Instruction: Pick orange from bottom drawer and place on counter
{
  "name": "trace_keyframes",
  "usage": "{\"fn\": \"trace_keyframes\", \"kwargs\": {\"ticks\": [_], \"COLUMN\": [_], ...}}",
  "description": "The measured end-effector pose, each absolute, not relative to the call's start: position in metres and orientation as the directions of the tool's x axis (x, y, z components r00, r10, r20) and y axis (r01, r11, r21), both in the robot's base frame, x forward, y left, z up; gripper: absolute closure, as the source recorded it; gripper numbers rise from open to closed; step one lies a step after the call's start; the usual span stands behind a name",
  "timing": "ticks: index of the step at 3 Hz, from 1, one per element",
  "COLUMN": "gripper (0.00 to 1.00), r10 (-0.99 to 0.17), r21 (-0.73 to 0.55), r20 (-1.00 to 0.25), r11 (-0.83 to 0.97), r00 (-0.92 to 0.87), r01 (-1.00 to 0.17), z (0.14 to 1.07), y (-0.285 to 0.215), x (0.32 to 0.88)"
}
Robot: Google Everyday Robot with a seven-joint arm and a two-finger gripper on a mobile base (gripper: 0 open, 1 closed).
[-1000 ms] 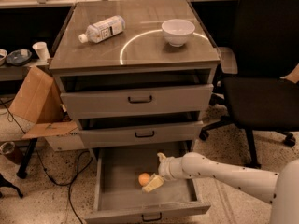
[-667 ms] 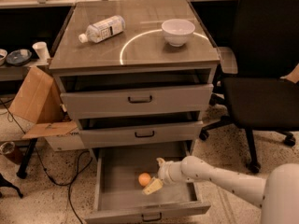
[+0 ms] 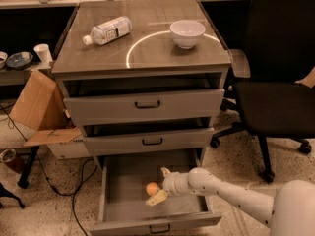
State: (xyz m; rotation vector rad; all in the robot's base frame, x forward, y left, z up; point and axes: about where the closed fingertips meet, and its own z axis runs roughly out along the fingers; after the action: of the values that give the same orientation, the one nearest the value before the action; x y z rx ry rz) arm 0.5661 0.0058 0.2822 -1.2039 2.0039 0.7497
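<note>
Plastic bottle (image 3: 107, 31) lying flat, white bowl (image 3: 187, 33), black chair (image 3: 275, 102), cardboard box (image 3: 39, 104)

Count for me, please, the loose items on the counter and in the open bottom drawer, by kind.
Plastic bottles: 1, lying on the counter
White bowls: 1, upright on the counter
Oranges: 1, in the bottom drawer
Total: 3
The gripper is down inside the bottom drawer, open, right at the orange.
</note>
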Motion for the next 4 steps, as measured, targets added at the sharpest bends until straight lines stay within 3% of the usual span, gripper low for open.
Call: {"fn": "trace_keyframes", "kwargs": {"ticks": [4], "gripper": [0.0], "r10": [-0.389], "r21": [0.185], "r20": [-0.874], "r11": [0.286], "r00": [-0.291], "r01": [-0.94], "z": [0.187], "y": [0.067], "x": [0.596]}}
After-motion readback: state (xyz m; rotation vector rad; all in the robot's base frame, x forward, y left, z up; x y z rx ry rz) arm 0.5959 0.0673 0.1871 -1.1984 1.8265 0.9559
